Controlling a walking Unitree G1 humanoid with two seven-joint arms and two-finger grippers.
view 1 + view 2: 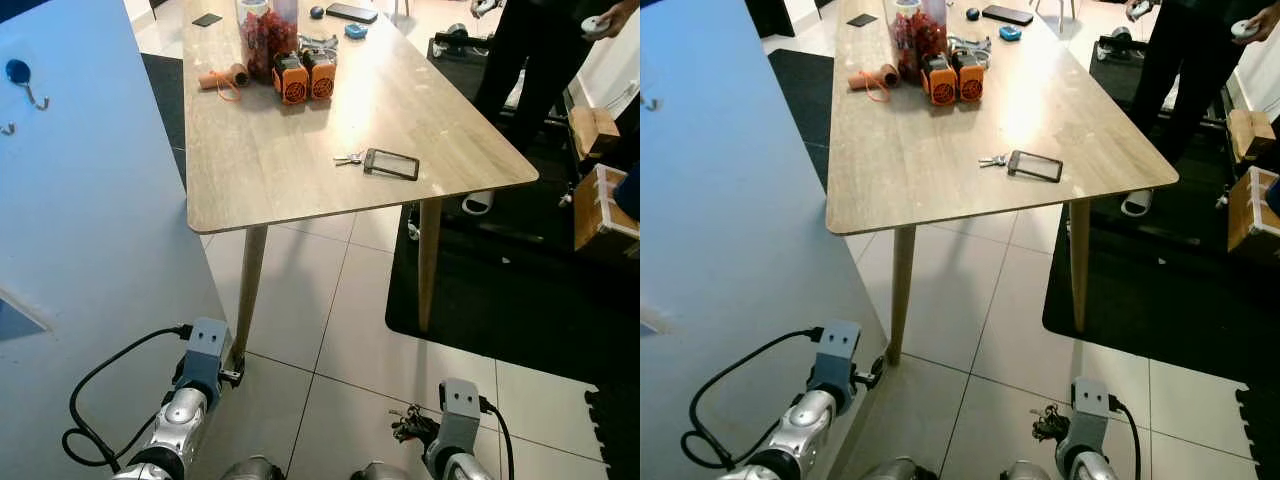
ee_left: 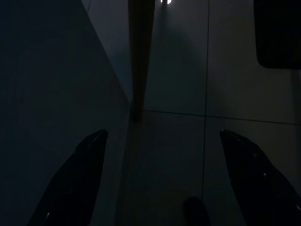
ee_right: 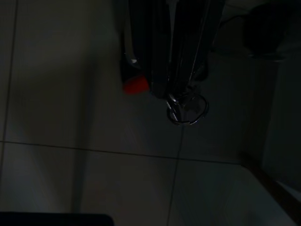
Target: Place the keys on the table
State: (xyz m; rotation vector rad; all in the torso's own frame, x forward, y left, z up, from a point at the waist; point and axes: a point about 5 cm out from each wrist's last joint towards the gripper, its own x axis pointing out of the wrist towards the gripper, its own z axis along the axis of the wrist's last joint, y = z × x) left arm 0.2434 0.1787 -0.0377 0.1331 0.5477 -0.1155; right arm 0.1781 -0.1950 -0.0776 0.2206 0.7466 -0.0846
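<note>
A bunch of keys hangs low over the tiled floor at my right side, my right gripper shut on it. In the right wrist view the key ring dangles from the closed fingers beside a red tag. The wooden table stands ahead and well above that gripper. A second small set of keys lies on the table next to a dark rectangular frame. My left gripper hangs open and empty by the table leg.
A pale blue panel with hooks stands close on my left. Orange devices, a jar and a phone sit at the table's far end. A person stands at the right on a black mat, near cardboard boxes.
</note>
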